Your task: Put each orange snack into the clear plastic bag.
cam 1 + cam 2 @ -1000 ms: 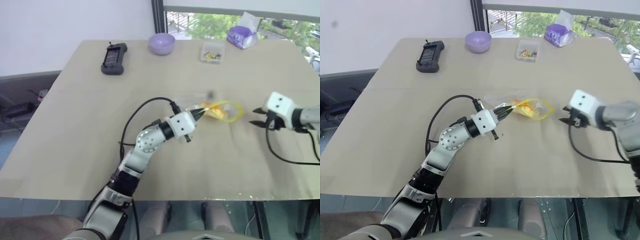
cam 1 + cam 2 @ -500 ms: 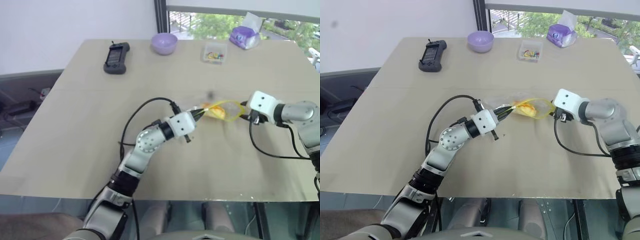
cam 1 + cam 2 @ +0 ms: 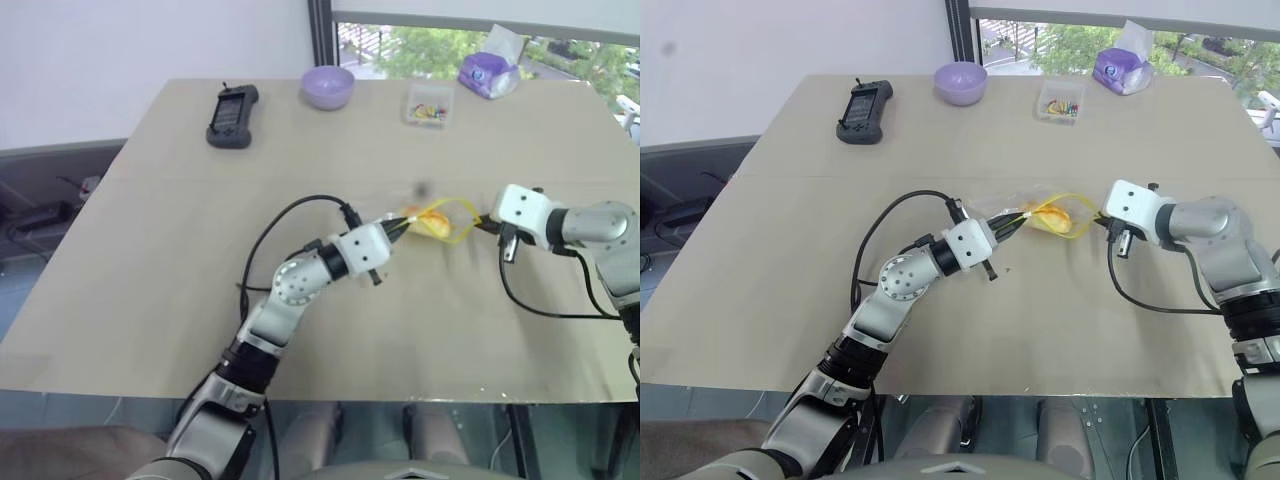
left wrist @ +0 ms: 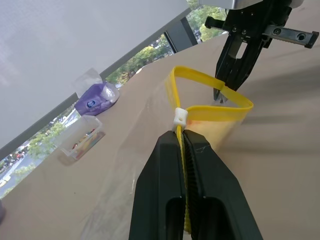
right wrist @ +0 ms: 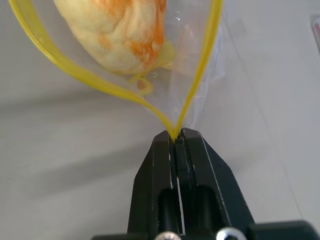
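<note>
The clear plastic bag (image 3: 437, 221) lies in the middle of the table with its mouth pulled open into a loop of yellow seal strip (image 4: 210, 107). Inside the bag sits an orange snack (image 5: 120, 30), golden with orange patches. My left gripper (image 4: 181, 134) is shut on the seal strip at the end with the white slider. My right gripper (image 5: 175, 134) is shut on the opposite end of the strip, where the two yellow sides meet. From the head view, the left gripper (image 3: 400, 227) and the right gripper (image 3: 482, 222) hold the bag from either side.
Along the table's far edge stand a black handheld controller (image 3: 229, 115), a purple bowl (image 3: 328, 86), a small clear box of colourful bits (image 3: 426, 104) and a purple tissue pack (image 3: 486, 72). A black cable (image 3: 290, 215) loops over the left arm.
My right gripper has moved left to the bag's mouth and shut on the end of the yellow seal strip. The left gripper has kept its grip and place.
</note>
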You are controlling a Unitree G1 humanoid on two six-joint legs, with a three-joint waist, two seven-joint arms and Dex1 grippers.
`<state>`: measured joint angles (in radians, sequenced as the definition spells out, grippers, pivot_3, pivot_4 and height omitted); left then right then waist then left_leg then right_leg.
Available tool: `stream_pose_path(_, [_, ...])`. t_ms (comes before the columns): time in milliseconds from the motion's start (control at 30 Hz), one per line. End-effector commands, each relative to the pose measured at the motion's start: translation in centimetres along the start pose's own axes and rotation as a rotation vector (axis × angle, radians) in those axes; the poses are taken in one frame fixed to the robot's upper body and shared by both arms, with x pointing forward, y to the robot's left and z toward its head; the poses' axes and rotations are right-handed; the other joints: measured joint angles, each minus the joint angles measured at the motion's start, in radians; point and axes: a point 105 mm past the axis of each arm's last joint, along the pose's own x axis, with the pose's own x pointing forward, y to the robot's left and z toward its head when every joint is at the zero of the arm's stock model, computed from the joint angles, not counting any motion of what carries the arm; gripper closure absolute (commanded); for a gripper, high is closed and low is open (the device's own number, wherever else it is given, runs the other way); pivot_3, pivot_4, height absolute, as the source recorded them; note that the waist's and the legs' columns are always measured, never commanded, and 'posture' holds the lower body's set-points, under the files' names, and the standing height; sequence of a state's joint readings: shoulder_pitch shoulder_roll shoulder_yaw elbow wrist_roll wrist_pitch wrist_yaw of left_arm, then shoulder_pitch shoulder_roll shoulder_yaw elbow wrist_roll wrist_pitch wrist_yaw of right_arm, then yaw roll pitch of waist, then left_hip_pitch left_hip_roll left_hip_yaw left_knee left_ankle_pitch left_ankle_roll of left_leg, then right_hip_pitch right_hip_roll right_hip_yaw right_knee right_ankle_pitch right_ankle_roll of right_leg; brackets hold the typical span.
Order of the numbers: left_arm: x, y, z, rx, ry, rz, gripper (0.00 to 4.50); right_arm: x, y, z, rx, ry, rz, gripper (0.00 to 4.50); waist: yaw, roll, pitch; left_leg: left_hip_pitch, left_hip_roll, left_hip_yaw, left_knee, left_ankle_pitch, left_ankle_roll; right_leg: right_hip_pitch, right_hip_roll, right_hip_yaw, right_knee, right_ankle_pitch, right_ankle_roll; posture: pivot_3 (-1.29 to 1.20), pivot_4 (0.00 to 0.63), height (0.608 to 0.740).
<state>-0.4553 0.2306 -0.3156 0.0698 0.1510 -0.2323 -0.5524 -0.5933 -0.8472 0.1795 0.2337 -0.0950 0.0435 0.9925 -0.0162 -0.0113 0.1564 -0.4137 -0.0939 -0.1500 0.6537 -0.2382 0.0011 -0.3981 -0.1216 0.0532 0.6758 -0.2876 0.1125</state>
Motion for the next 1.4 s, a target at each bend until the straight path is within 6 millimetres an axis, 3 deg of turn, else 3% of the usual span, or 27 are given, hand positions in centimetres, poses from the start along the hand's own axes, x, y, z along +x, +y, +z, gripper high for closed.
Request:
stream_pose_path(33, [0.2,1.9,1.0,0.013,-0.041,0.07,4.5,-1.7,-2.4,1.4,0.004,-0.051,-0.095,4.49,0.001,0.0,0.0,0.0,0.0,0.0,0.0,0.0,0.0,0.0,0.0,0.0,0.0,0.0,0.0,0.0,0.15,0.74])
stream_pose_path(167, [0.5,5.0,2.1,-0.028,-0.075,0.188,4.5,-3.3,-5.7,3.2,0.064,-0.129,-0.226,4.49,-0.002,0.0,0.0,0.0,0.0,0.0,0.0,0.0,0.0,0.0,0.0,0.0,0.0,0.0,0.0,0.0,0.15,0.74])
stream_pose_path(267, [0.8,8.3,4.0,-0.082,-0.14,0.299,4.5,-5.2,-7.8,4.7,0.1,-0.188,-0.282,4.49,0.0,0.0,0.0,0.0,0.0,0.0,0.0,0.0,0.0,0.0,0.0,0.0,0.0,0.0,0.0,0.0,0.15,0.74])
stream_pose_path(367, [1.0,11.1,5.6,-0.029,-0.178,0.385,4.5,-7.2,-10.6,6.0,0.063,-0.215,-0.408,4.49,0.001,-0.001,0.001,-0.002,0.0,0.0,0.0,0.0,0.0,0.0,0.0,-0.001,0.0,0.0,0.0,0.0,0.15,0.74])
stream_pose_path(500, [1.5,11.6,5.7,-0.025,-0.182,0.392,4.5,-7.5,-10.9,6.7,0.047,-0.23,-0.426,4.49,0.001,-0.001,0.001,-0.002,0.0,0.0,0.0,0.0,0.0,0.0,0.0,-0.001,-0.003,0.0,0.0,0.0,0.15,0.74])
stream_pose_path(667, [1.7,10.1,4.6,0.004,-0.162,0.346,4.5,-7.6,-11.2,6.7,0.048,-0.233,-0.476,4.49,-0.001,-0.001,0.001,-0.002,-0.001,0.0,0.0,0.0,0.0,-0.001,0.0,0.0,-0.002,0.0,0.0,0.0,0.15,0.74])
stream_pose_path(767, [1.6,8.9,3.4,-0.015,-0.12,0.302,4.5,-6.8,-9.5,6.0,0.051,-0.204,-0.384,4.49,0.0,-0.001,0.0,-0.002,0.0,0.0,0.0,0.0,0.0,-0.001,0.0,0.0,-0.002,0.0,0.0,0.0,0.15,0.74])
stream_pose_path(900, [1.1,6.4,2.0,-0.055,-0.085,0.211,4.5,-5.7,-4.9,4.4,0.109,-0.132,-0.162,4.49,0.001,-0.001,0.0,-0.002,0.0,0.0,-0.001,0.0,0.0,-0.001,0.0,0.0,-0.002,0.0,0.0,0.0,0.15,0.74])
stream_pose_path(1067, [-0.7,1.2,0.0,-0.162,0.013,0.017,4.5,-4.8,1.2,2.8,0.171,-0.055,0.061,4.49,-0.003,0.0,0.0,-0.002,0.0,0.0,-0.001,0.0,0.0,-0.001,0.0,0.0,-0.002,0.0,0.0,0.0,0.15,0.74])
stream_pose_path(1167, [-0.9,0.6,0.1,-0.195,0.028,0.017,4.5,-5.1,2.5,2.3,0.183,-0.021,0.108,4.49,0.0,0.0,0.0,-0.001,0.001,0.0,0.0,0.0,0.0,-0.001,0.0,0.0,0.001,0.0,0.0,0.0,0.15,0.74])
stream_pose_path(1300, [-0.8,0.4,0.3,-0.203,0.037,0.028,4.5,-6.5,2.3,2.8,0.205,-0.031,0.156,4.49,0.002,0.0,0.0,0.001,0.001,0.0,0.001,0.0,0.0,0.001,0.0,0.0,0.003,0.0,0.0,0.0,0.15,0.74])
stream_pose_path(1400, [-0.7,0.1,0.6,-0.204,0.029,0.019,4.5,-7.6,1.2,2.0,0.187,0.023,0.132,3.56,0.003,0.0,0.0,0.001,0.001,0.0,0.001,0.0,0.0,0.001,0.0,0.0,0.002,0.0,0.0,0.0,0.15,0.74])
